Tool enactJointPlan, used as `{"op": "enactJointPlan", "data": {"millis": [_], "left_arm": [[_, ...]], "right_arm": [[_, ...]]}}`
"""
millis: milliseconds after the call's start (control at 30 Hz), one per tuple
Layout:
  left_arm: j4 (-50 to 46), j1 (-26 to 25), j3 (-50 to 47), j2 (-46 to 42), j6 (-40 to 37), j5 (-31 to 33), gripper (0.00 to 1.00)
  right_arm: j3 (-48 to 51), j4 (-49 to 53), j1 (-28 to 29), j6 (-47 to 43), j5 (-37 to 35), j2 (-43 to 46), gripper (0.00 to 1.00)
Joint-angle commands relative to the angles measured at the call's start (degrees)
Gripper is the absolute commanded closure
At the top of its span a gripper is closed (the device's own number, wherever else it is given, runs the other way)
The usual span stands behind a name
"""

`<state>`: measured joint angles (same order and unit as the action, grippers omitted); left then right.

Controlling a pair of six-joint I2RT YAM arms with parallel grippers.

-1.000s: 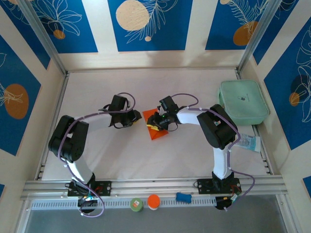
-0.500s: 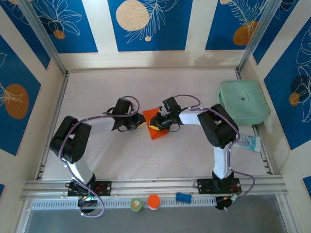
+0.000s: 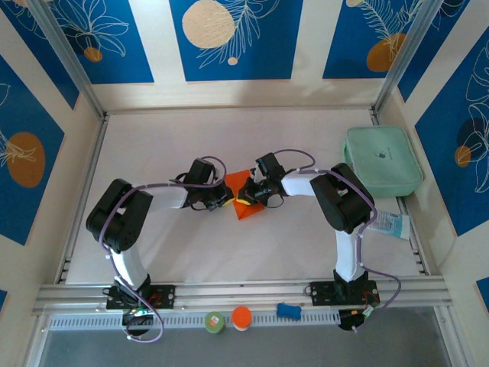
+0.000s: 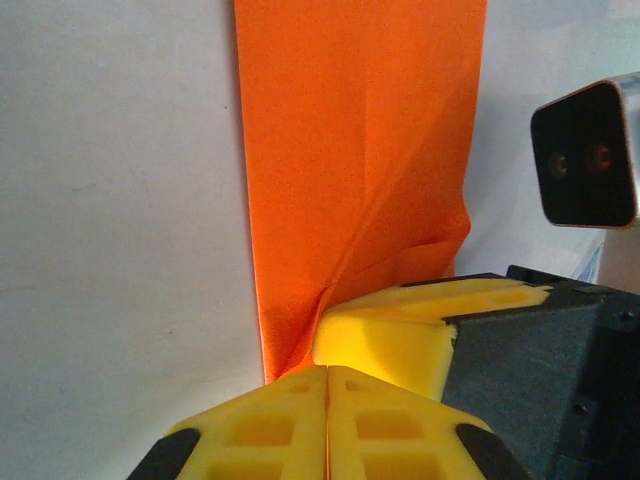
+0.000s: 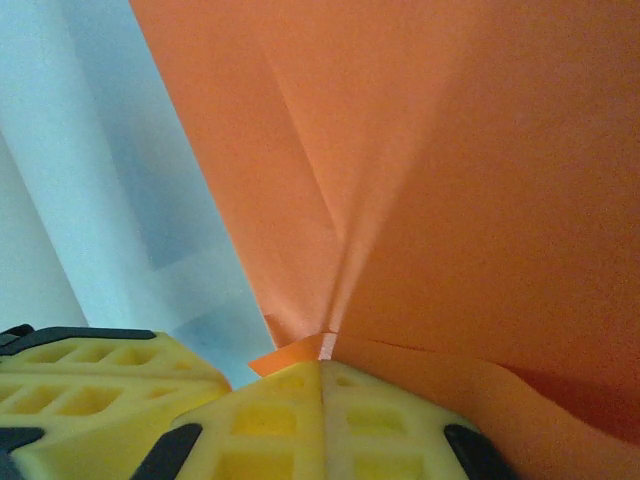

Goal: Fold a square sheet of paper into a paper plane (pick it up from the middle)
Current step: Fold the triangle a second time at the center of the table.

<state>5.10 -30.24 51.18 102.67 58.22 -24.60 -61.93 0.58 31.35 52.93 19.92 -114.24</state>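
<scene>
Table (image 3: 153,145): pale, walled on three sides, arms bolted at the near edge.

Mint-green case (image 3: 382,160): far right, closed, flat, well apart from the work.

Left arm (image 3: 122,222) and right arm (image 3: 344,202): both reach inward and meet around mid-table.

Square sheet of paper (image 3: 238,182): bright orange, mid-table between the two grippers, already partly folded. From above it reads as a pointed shape rather than a flat square. The left wrist view shows the sheet (image 4: 350,150) with diagonal creases running down to a buckled lower corner. The right wrist view shows it (image 5: 450,150) with creases converging on the fingertips.

Left gripper (image 3: 227,200): at the paper's left edge. Wrist view (image 4: 327,395): yellow fingers nearly together, and the paper's lower edge runs beneath them, not yet pinched.

Right gripper (image 3: 247,197): on the paper's right side, just beside the left one. Wrist view (image 5: 322,395): fingers closed, with a sliver of orange edge caught between them.

Near rail: blue piece (image 3: 288,310), orange disc (image 3: 241,316), greenish round item (image 3: 215,322).
</scene>
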Motion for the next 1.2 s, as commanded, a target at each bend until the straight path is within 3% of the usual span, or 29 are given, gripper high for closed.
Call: {"op": "enactJointPlan", "data": {"millis": [0, 733, 1167], "left_arm": [[-1.72, -1.02, 2.66, 1.12, -1.05, 1.76, 0.92], [-13.48, -3.77, 8.38, 4.16, -6.44, 11.60, 0.97], [-18.28, -4.18, 9.25, 5.77, -8.97, 14.97, 0.99]], "right_arm": [[1.07, 7.34, 0.02, -0.37, -4.43, -3.87, 0.99], [0.86, 7.51, 0.22, 0.11, -4.50, -3.75, 1.00], [-0.14, 4.09, -0.79, 1.35, 0.93, 0.39, 0.99]]}}
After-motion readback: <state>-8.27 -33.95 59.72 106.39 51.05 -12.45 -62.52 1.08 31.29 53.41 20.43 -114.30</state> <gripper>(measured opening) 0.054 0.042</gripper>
